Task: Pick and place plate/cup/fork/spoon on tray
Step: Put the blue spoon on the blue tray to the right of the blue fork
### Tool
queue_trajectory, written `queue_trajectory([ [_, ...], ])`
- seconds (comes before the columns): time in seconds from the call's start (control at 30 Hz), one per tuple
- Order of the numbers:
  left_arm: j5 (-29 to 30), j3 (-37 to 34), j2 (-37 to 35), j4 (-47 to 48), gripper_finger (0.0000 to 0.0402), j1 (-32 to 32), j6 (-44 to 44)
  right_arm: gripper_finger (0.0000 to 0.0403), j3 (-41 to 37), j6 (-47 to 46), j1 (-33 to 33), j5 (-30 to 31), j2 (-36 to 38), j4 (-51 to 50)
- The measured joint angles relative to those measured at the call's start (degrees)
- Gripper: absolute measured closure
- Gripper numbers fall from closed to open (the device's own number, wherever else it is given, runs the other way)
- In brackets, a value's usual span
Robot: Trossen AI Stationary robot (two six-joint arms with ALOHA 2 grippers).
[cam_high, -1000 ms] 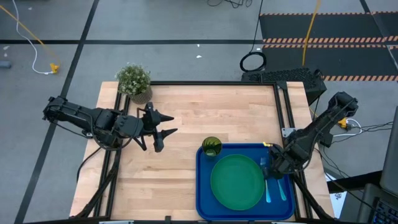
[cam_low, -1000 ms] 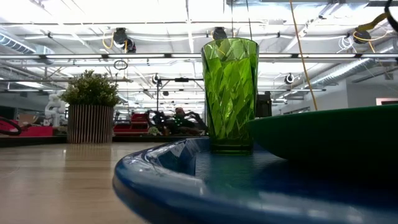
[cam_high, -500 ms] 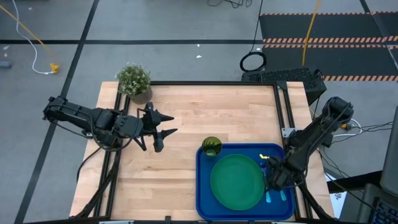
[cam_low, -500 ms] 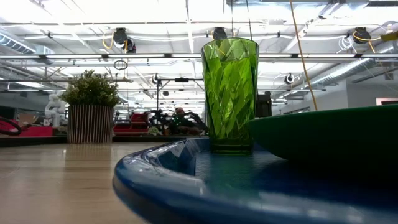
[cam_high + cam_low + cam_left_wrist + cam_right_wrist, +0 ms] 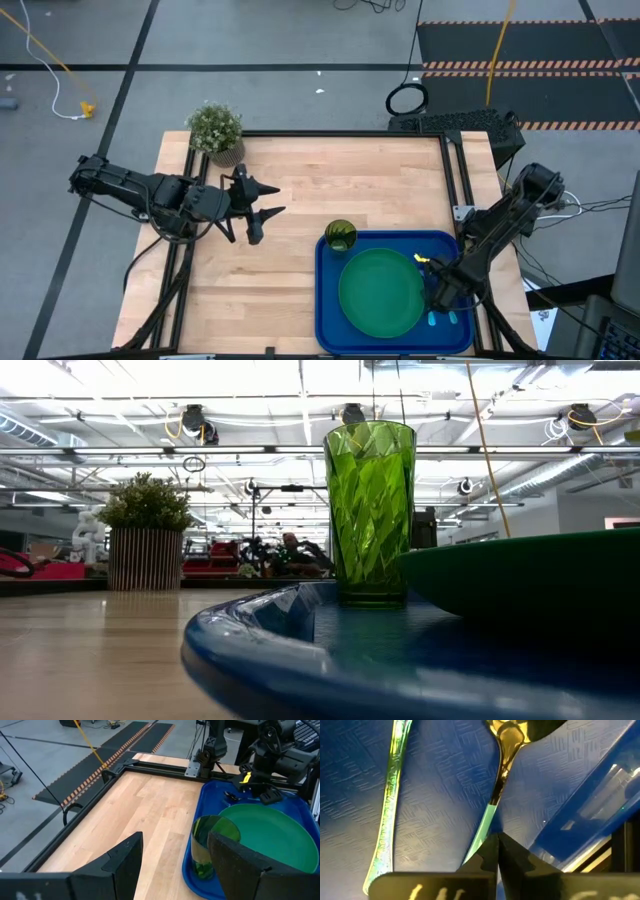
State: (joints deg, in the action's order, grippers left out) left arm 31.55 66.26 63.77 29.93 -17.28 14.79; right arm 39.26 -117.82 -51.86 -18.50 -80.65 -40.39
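The right gripper (image 5: 447,297) is reaching down into the tray (image 5: 330,330), over the strip of blue floor between the plate (image 5: 381,292) and the tray's right rim. In the right wrist view its two fingertips (image 5: 487,857) are pressed together at the light-blue handle of the spoon (image 5: 499,785), but the claw is not clamped on that handle. The spoon's dark shiny bowl is pointing away from the gripper, and the utensil is lying low against the tray floor. The fork (image 5: 390,805) is lying just beside the spoon on the same blue floor, roughly parallel to it and apart from it.

The plate is sitting flat in the middle of the tray. The cup (image 5: 340,236) is standing upright in the tray's far-left corner, just beside the plate's edge; in the low view the cup (image 5: 369,510) is rising from the tray's rim (image 5: 260,650) with the plate's dark edge (image 5: 520,575) next to it.

The left gripper (image 5: 262,212) is waiting over the bare table (image 5: 290,180) well left of the tray, its fingers (image 5: 122,862) spread wide and gripping nothing. A plant (image 5: 215,128) is standing at the table's far-left corner.
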Motion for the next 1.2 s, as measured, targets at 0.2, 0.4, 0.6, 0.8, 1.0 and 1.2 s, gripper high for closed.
queue_trajectory([
  [0.2,0.0,0.0,0.0,0.0,0.0176,0.0,-0.1,0.0403,0.0,-1.5,0.0,-0.2,-0.1,0.9],
  [0.4,0.0,0.0,0.0,0.0,0.0176,0.0,-0.1,0.0403,-0.1,-3.5,0.0,-1.1,1.5,1.9],
  [0.6,0.0,0.0,0.0,0.0,0.0176,0.0,-0.9,0.0403,-0.1,-4.7,0.0,-1.3,3.6,1.6],
  [0.8,0.0,0.0,0.0,0.1,0.0176,0.0,-1.0,0.0403,-0.1,-5.3,0.0,-1.3,4.1,1.4],
  [1.0,0.0,0.0,0.0,0.0,0.0176,0.0,-1.0,0.0403,-0.1,-5.9,0.0,-1.0,4.1,1.4],
  [1.2,-0.1,0.0,0.0,0.0,0.0176,0.0,-1.2,0.0403,-0.3,-5.8,0.0,-0.9,4.1,1.0],
])
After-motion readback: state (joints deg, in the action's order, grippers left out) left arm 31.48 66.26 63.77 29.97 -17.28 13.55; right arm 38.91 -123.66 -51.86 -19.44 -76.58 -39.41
